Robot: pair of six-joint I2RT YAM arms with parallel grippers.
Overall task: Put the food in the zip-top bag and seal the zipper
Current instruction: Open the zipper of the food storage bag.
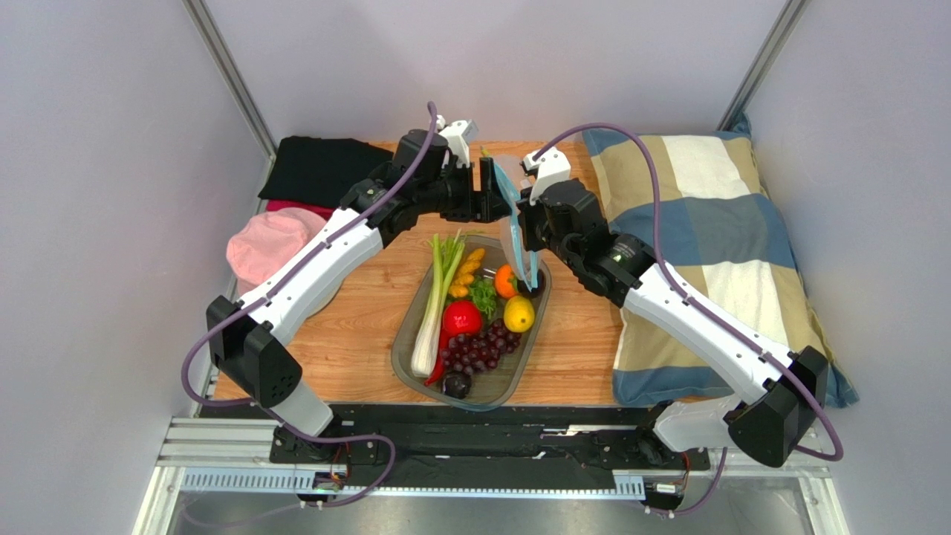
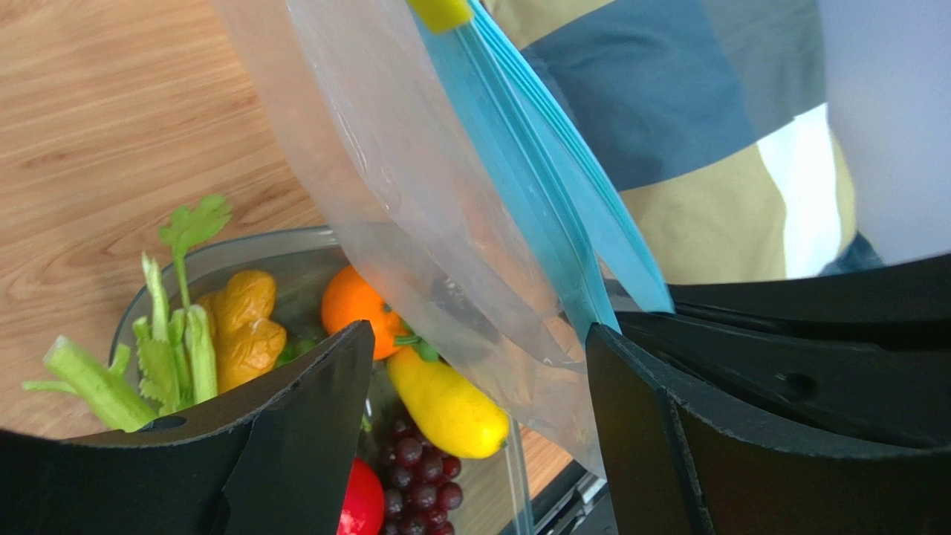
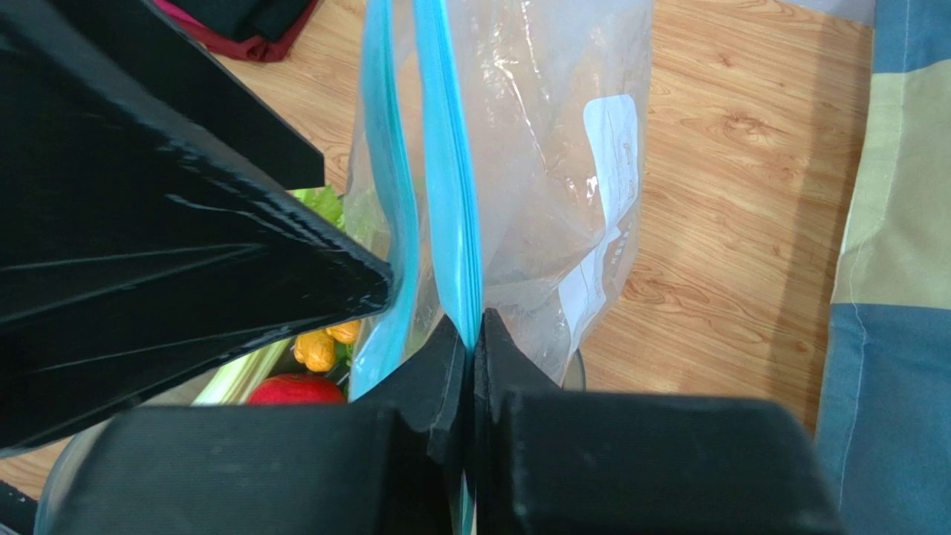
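The clear zip-top bag [image 1: 520, 229] hangs in the air over the far end of the grey oval tray [image 1: 397, 348]. My right gripper [image 3: 473, 321] is shut on one lip of the blue zipper [image 3: 449, 167]. The other lip [image 3: 393, 223] stands apart, so the mouth gapes. My left gripper [image 2: 480, 334] is open, and the bag [image 2: 424, 201] hangs beyond its fingertips, with the blue strip [image 2: 536, 190] touching the right finger [image 2: 670, 424]. The food lies in the tray: celery [image 1: 435, 301], red fruit [image 1: 461, 318], lemon [image 1: 518, 314], orange [image 1: 506, 279], grapes [image 1: 480, 348], plum [image 1: 457, 385]. The bag looks empty.
A checked pillow [image 1: 714, 223] fills the table's right side. A pink hat [image 1: 274, 245] and a black cloth [image 1: 318, 167] lie at the left rear. Grey walls close in both sides. Bare wood [image 1: 357, 323] shows left of the tray.
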